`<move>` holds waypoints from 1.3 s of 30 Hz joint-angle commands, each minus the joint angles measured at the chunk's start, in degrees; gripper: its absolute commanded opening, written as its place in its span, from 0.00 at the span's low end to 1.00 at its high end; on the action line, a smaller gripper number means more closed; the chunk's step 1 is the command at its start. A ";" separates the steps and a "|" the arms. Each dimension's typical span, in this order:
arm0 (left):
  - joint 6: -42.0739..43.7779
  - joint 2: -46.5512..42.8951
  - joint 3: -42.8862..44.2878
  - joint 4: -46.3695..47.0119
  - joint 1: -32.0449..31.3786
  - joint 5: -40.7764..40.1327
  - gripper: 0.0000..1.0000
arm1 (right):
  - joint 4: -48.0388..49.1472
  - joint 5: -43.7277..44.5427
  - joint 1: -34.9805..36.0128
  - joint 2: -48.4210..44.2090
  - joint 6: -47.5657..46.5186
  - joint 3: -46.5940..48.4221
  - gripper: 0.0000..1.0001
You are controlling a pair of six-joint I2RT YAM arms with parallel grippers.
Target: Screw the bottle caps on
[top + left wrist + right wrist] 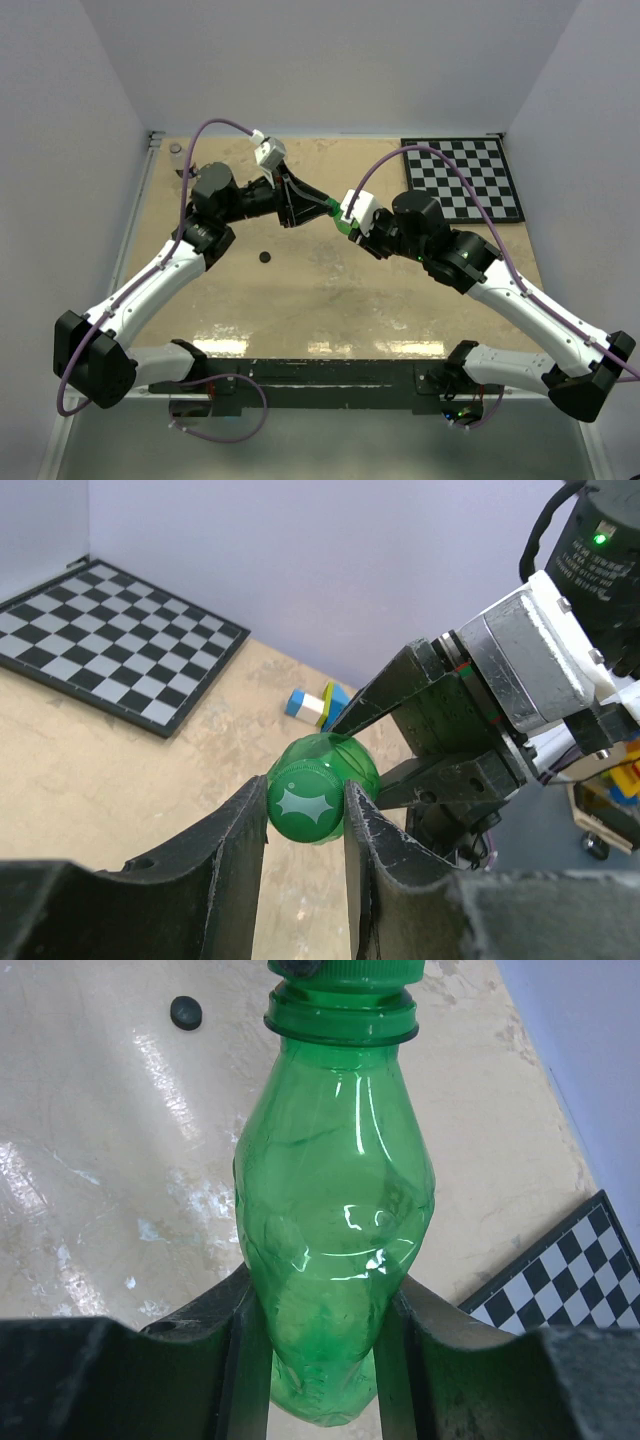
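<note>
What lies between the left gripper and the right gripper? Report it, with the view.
The green bottle bridges them: the right gripper clamps its body, and the left gripper pinches its green cap. The top external view shows this.

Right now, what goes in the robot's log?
left gripper: shut on round green plastic cap | right gripper: shut on rounded green plastic bottle | small round black plastic cap: loose on table
</note>
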 commanded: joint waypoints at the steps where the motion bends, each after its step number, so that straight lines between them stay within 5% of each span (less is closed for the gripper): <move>1: 6.95 3.43 5.77 -14.75 -1.81 4.29 0.00 | 10.04 -4.89 1.05 -1.87 -1.64 1.51 0.00; 19: -4.30 0.80 -3.89 2.81 -2.52 3.49 0.00 | 12.50 -7.87 1.05 -2.23 1.88 2.65 0.00; 33: 16.60 2.82 1.29 -9.29 -2.08 22.73 0.00 | 6.08 -16.66 0.96 -1.61 0.74 7.48 0.00; 39: 24.27 1.85 2.00 -12.83 -2.17 23.71 0.00 | 6.52 -21.76 0.35 -1.70 1.88 8.28 0.00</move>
